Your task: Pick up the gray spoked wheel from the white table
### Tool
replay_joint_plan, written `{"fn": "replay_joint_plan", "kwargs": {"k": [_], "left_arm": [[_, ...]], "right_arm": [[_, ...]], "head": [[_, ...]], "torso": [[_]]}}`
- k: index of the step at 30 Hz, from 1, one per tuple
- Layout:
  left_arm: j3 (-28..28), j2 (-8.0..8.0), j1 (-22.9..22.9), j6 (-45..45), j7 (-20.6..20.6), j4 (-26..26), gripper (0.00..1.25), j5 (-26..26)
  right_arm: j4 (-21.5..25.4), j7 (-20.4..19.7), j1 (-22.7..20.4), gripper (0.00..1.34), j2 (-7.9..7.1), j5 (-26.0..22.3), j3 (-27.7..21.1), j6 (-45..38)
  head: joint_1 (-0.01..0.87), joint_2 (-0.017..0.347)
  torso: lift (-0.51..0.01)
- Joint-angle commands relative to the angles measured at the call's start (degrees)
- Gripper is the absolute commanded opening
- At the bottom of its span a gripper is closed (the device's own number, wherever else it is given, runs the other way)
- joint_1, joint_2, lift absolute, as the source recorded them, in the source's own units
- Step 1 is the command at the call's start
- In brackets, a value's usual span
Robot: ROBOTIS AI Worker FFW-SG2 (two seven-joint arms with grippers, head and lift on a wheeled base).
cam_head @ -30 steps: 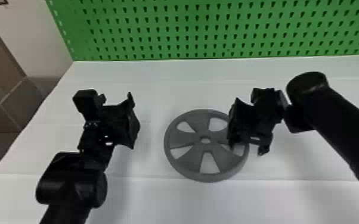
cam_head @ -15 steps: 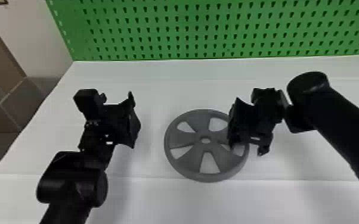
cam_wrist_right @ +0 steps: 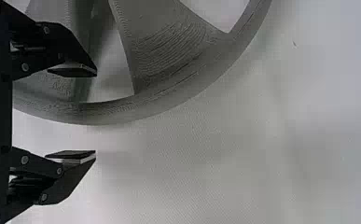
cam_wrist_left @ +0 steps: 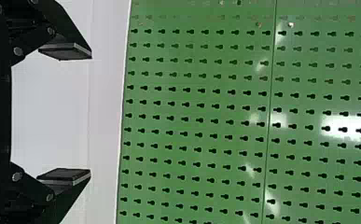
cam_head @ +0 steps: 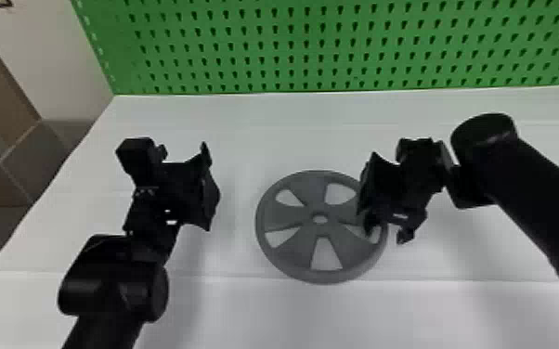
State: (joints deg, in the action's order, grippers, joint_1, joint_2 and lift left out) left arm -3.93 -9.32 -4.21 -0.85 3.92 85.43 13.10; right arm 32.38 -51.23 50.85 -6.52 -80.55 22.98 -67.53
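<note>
The white worktop (cam_head: pixel 246 315) bears the wheel (cam_head: pixel 311 230), lying flat just left of the right pincer's base, so the pick-up itself is not done. The right pincer (cam_wrist_right: pixel 95 113) is open above the wheel's right edge, its fingers (cam_wrist_right: pixel 71 179) on either side of the rim as its wrist view shows it; the approach looks nearly finished. What remains, I judge, is lowering if needed, closing on the rim and lifting. The left pincer (cam_wrist_left: pixel 91 114) is also open, and empty, apart from the wheel on its right.

Counted: one worktop, one green board (cam_head: pixel 292 42) behind it, two arms (cam_head: pixel 538 199), one wheel with five spokes and five openings, two pincers, and two fingers on each.
</note>
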Motion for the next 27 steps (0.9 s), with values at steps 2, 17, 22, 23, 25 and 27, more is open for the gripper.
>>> {"fn": "replay_joint_plan", "kwargs": {"k": [2, 17, 22, 23, 25, 27], "left_arm": [[-0.1, 0.00, 0.0, 0.0, -0.1, -0.1, 0.89, 0.0], [-0.1, 0.00, 0.0, 0.0, -0.1, -0.1, 0.89, 0.1], [-0.1, 0.00, 0.0, 0.0, -0.1, -0.1, 0.89, 0.0], [-0.2, 0.00, 0.0, 0.0, -0.1, -0.2, 0.89, 0.0], [-0.2, 0.00, -0.1, 0.0, -0.1, -0.2, 0.89, 0.0], [-0.2, 0.00, 0.0, 0.0, -0.1, -0.2, 0.89, 0.1]], "right_arm": [[0.2, 1.3, 0.2, 0.64, 0.11, 1.6, 0.6, 0.0], [2.5, 3.3, 0.9, 0.34, 0.55, 7.8, 2.2, -1.8], [2.0, 3.3, 0.6, 0.38, 0.64, 7.6, 1.3, -2.2], [1.9, 3.3, 0.5, 0.42, 0.72, 7.6, 1.1, -2.2], [1.7, 3.3, 0.4, 0.50, 0.64, 7.2, 1.0, -2.2], [1.6, 3.3, 0.4, 0.50, 0.55, 6.9, 0.9, -2.2]], "head": [[0.839, 0.130], [0.839, 0.130], [0.839, 0.130], [0.839, 0.130], [0.839, 0.130], [0.839, 0.130]], "torso": [[-0.065], [-0.065], [-0.065], [-0.065], [-0.065], [-0.065]]}}
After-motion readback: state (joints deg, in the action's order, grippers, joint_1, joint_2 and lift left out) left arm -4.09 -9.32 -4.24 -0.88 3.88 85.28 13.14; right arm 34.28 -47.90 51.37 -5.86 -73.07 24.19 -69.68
